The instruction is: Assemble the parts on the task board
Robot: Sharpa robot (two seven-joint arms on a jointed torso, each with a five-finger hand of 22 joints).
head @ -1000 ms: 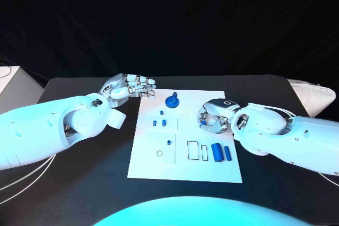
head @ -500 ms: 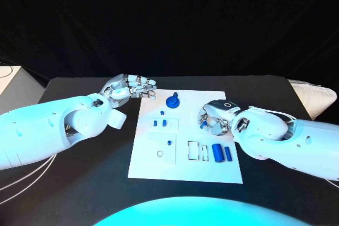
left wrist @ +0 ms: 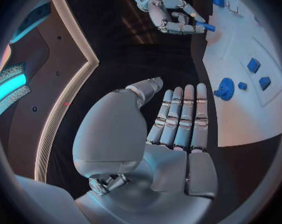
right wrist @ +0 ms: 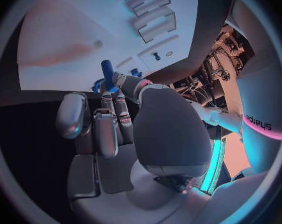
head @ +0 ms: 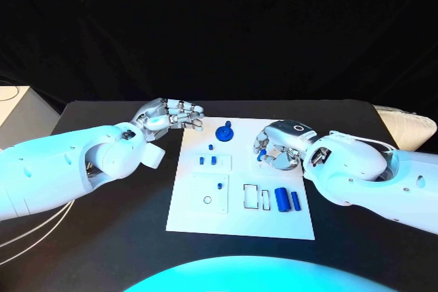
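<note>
**Holding a blue peg over the board's right side**

Right hand [head: 276,147] has a small blue peg [right wrist: 108,70] pinched between thumb and fingertips, with the other fingers curled in next to it. In the head view the hand sits above the right edge of the task board [head: 239,222], about level with the two little blue parts [head: 207,159] in the recess on the left half.

Left hand [head: 171,116] is just off the board's far left corner, holding nothing; its wrist view shows the fingers [left wrist: 181,115] laid out straight, side by side.

On the board: a round blue knob part [head: 223,133] near the far edge, and two blue cylinders [head: 287,199] lying side by side toward the near right, just beside a pair of empty rectangular slots [head: 254,196]. Black table [head: 109,241] underneath.
</note>
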